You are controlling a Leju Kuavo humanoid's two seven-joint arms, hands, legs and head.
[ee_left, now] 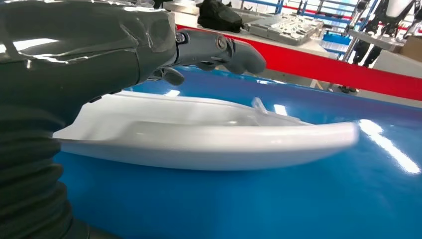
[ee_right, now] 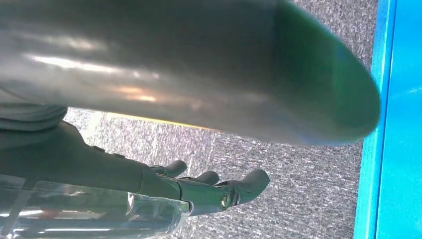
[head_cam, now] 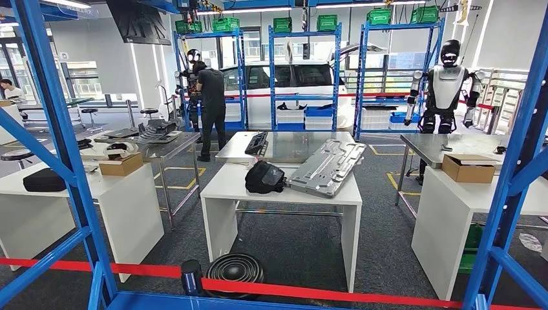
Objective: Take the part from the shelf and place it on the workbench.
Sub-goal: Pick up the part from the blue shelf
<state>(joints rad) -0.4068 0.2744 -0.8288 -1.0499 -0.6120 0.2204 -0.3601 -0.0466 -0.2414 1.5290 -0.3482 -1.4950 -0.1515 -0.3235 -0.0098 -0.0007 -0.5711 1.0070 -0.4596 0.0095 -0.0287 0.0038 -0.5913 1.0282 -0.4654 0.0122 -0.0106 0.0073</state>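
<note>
My left hand (ee_left: 99, 55) hangs just above the long white shiny plastic part (ee_left: 209, 137), which lies flat on the blue shelf (ee_left: 249, 204). My thumb sticks out over it; can't tell if the fingers touch or grip it. My right hand (ee_right: 199, 191) sits w/ its fingers (ee_right: 251, 181) loosely apart, holding nothing, over grey carpet (ee_right: 298, 189) next to a blue shelf edge (ee_right: 393, 124). The white worktop (head_cam: 226, 187) stands ahead, past the red tape (head_cam: 310, 290).
</note>
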